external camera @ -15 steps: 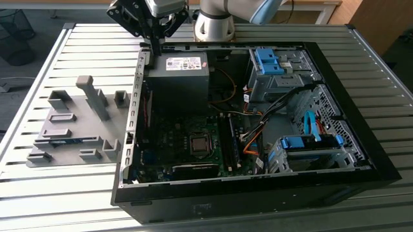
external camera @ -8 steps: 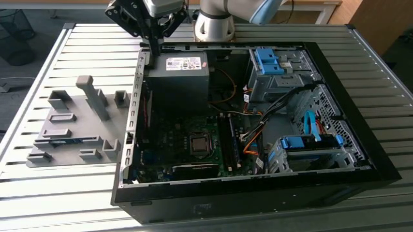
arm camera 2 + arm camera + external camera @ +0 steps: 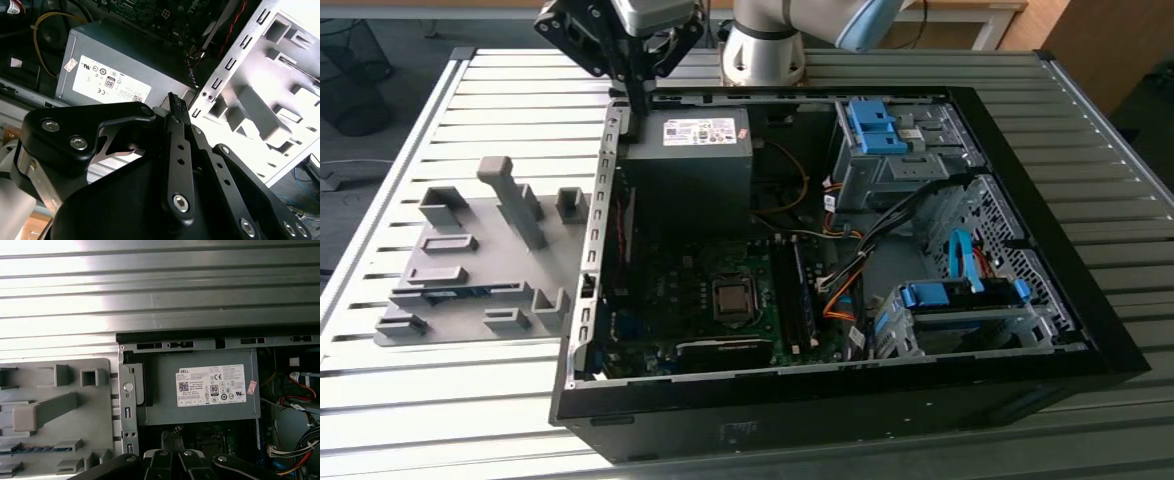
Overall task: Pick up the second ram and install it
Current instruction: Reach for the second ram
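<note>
Starting at the exterior view's left, I've got the slatted metal bench (image 3: 480,100) with the gray holder tray (image 3: 478,222) lying flat on it, just beside the open computer case (image 3: 1107,340). The second ram (image 3: 460,292) sits in that tray, a thin blue strip lying low between the gray blocks near the tray's front. In the first wrist view I see it as a blue line in one of the slots (image 3: 27,450). Nothing is touching it.

Moving right, the gripper (image 3: 638,130) hangs at the case's far corner on the tray side, well apart from the ram. It points down over the edge of the power supply (image 3: 687,170). In the second wrist view the fingers (image 3: 173,107) are pressed together into one narrow black blade, with the supply's white label beyond them.

Right again, I'm looking into the case. The motherboard (image 3: 680,290) lies in front of the power supply with the processor socket (image 3: 732,297) in its middle, and long dark slots (image 3: 794,295) run just beside it. Orange and yellow cables (image 3: 841,290) trail past those. At the exterior view's right, blue drive brackets (image 3: 874,125) sit at the back of the case, and another blue bracket (image 3: 961,293) sits nearer the front.
</note>
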You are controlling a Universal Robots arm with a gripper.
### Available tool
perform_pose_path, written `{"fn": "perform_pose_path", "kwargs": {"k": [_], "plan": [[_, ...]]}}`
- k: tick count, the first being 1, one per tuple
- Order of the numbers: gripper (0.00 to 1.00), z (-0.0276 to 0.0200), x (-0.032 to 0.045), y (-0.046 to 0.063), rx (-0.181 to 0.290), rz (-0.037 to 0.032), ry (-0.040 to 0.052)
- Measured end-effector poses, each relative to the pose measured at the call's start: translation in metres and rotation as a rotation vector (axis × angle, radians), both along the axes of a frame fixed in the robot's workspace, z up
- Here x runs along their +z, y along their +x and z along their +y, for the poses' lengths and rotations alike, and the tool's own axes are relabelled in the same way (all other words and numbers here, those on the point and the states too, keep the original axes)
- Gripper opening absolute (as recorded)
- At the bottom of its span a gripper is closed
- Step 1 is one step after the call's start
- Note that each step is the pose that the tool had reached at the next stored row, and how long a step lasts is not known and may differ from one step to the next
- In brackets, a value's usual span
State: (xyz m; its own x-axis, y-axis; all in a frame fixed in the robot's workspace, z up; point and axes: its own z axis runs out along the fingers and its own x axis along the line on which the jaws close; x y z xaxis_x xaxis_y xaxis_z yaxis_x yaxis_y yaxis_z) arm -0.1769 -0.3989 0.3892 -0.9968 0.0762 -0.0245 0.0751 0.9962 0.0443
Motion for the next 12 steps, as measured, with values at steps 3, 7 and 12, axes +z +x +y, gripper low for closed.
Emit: {"fn": "perform_pose_path", "kwargs": {"k": [3,7,12], "plan": [[0.11,0.0000,-0.0001,-0.0009,0.000,0.0000,0.0000],[0.11,0.0000,-0.0001,-0.0023,0.000,0.0000,0.0000],[0.11,0.0000,-0.0002,-0.0040,0.000,0.0000,0.0000]]}}
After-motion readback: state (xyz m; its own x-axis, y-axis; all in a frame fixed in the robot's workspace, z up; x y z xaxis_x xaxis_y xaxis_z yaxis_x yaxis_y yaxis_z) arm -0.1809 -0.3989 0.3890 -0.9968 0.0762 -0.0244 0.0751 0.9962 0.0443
